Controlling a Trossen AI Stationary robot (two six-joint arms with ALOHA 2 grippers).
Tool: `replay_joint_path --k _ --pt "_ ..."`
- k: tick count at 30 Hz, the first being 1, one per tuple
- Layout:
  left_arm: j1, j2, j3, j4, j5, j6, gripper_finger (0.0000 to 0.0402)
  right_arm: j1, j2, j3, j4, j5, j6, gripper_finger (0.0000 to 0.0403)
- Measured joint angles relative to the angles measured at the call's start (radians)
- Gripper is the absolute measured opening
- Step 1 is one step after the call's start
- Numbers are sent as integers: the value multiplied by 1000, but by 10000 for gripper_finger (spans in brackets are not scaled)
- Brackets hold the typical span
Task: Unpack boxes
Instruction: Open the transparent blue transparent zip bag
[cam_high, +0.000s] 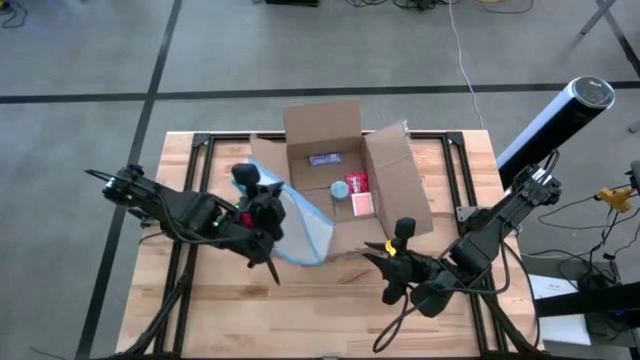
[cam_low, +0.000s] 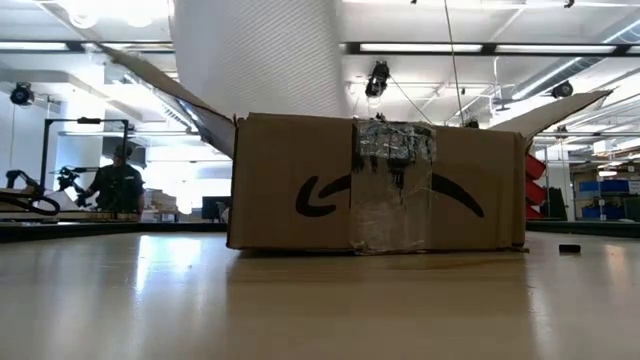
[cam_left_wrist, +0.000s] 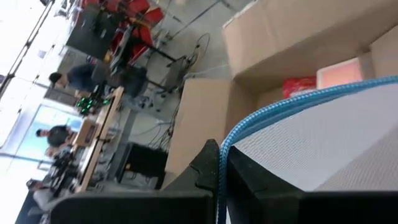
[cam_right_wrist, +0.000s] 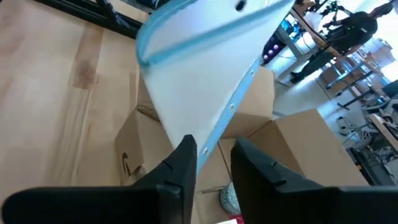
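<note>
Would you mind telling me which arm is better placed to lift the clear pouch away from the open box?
Probably the left. The left gripper is shut on the clear pouch at the box's left flap. The right gripper is open near the box's front, holding nothing.

Overhead and table-level views share the box (cam_high: 335, 190).

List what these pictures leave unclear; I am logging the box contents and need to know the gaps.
Low view: the front wall of the box hides everything inside.
Left wrist view: the pouch covers most of the box interior.
High view: the items inside are too small to identify.
</note>
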Motion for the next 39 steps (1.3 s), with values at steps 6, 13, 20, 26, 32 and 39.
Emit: replay_joint_path --k 6,13,20,26,32,39 --pt "-2 -54 33 -157 -55 -135 0 -3 0 -34 0 0 32 110" --pt "-23 -102 44 -167 -62 -148 0 -33 0 -101 1 2 99 115" --pt "-30 -133 44 -206 -79 -163 0 -70 0 -214 36 1 224 100" --pt "-29 -172 44 -318 -80 -284 0 -84 0 -356 233 -11 202 90" --pt "-27 -230 25 -326 -75 -312 0 -104 0 -415 366 -105 140 82" --pt "-35 -234 -20 -323 2 -390 0 -118 0 -418 370 -167 142 73"
